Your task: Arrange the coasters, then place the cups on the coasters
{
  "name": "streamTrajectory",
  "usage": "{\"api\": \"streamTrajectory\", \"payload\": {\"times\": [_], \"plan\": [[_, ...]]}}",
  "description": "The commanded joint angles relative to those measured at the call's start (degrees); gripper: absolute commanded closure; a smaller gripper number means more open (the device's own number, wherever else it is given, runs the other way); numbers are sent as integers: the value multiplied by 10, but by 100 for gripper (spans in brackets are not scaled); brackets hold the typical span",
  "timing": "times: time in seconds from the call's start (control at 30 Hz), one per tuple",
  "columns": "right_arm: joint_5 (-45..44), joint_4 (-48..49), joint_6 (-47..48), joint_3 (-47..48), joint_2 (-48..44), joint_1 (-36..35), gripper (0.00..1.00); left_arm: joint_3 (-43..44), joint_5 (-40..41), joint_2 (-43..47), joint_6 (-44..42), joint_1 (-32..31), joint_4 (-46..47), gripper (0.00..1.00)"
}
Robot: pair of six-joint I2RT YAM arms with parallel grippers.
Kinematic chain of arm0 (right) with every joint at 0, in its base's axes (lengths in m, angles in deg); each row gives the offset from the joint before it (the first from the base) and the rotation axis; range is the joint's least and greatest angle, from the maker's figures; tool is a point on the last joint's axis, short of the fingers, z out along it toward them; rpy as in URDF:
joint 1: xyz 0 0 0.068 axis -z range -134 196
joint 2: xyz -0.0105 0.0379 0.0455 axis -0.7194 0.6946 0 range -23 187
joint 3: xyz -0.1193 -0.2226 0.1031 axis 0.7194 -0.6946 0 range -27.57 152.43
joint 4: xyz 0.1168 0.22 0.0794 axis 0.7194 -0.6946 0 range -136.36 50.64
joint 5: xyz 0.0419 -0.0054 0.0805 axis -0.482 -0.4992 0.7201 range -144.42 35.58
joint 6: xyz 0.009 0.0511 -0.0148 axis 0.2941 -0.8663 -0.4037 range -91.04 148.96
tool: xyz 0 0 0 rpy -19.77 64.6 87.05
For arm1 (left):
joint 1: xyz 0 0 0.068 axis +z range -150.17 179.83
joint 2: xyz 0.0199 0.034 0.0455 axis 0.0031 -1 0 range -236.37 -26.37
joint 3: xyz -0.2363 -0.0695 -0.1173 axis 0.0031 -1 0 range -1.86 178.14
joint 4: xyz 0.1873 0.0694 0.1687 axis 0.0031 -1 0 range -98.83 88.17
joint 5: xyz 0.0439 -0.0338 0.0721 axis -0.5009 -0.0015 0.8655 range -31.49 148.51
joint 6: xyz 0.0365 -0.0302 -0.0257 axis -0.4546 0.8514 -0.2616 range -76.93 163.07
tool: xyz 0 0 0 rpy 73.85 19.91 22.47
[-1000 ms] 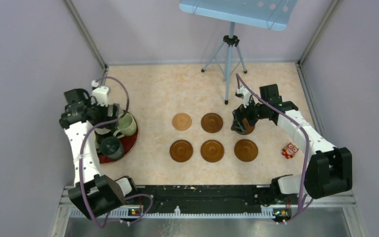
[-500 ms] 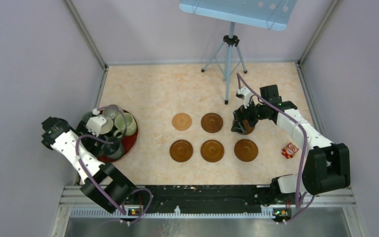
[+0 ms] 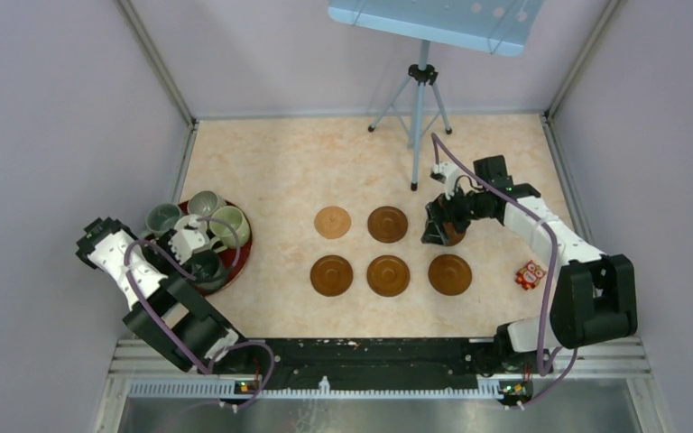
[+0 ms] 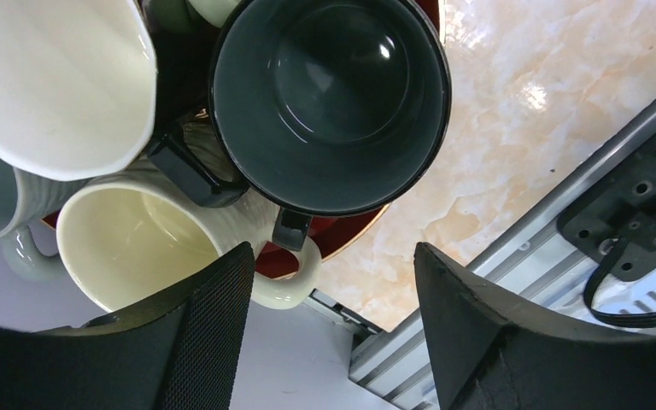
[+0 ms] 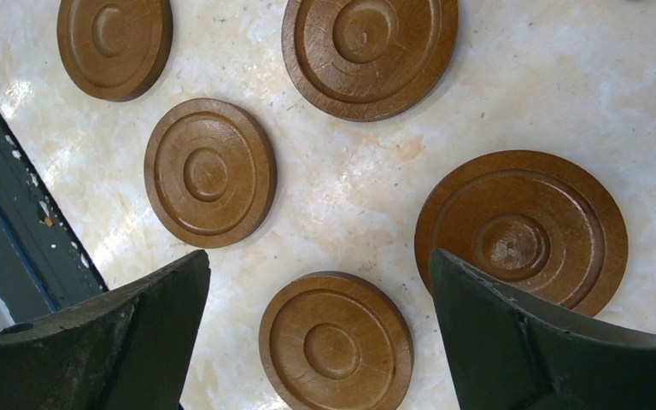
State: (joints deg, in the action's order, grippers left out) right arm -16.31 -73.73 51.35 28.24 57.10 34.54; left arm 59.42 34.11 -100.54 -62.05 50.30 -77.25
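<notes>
Left gripper (image 3: 194, 251) has slid from the far part of the dark red tray (image 3: 242, 255) to its near side, at the left of the overhead view. I'm watching its jaws stand well apart, clamped on nothing. On the wrist view the dark cup (image 4: 329, 94) sits just past the fingertips, its handle in the gap between them, and the cream cup (image 4: 145, 243) is pressed beside it. Right gripper (image 3: 440, 225) hangs spread wide and empty, low over the coasters (image 3: 388, 275) at mid-frame.

The marbled table (image 3: 289, 171) carries brown coasters (image 3: 387, 275), a dark red tray (image 3: 242, 257), a tripod (image 3: 420, 99) and a packet (image 3: 530, 274).
</notes>
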Motion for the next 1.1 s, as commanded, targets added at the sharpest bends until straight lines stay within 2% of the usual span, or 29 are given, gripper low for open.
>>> {"api": "streamTrajectory", "payload": {"times": [0.0,0.23,0.57,0.83,0.97,1.07], "plan": [[25,-11,6,17,10,4,3,-20,10,-3,-50,2,41,26],[36,-25,10,26,20,4,3,-29,6,-48,-54,2,72,29],[30,-44,20,34,24,5,3,-81,5,-63,-81,2,86,41],[28,-53,20,43,28,5,3,-105,-12,-82,-72,2,124,44],[25,-54,21,43,28,5,3,-99,-25,-86,-69,2,121,49],[24,-54,21,42,28,5,3,-99,-28,-80,-76,2,109,57]]}}
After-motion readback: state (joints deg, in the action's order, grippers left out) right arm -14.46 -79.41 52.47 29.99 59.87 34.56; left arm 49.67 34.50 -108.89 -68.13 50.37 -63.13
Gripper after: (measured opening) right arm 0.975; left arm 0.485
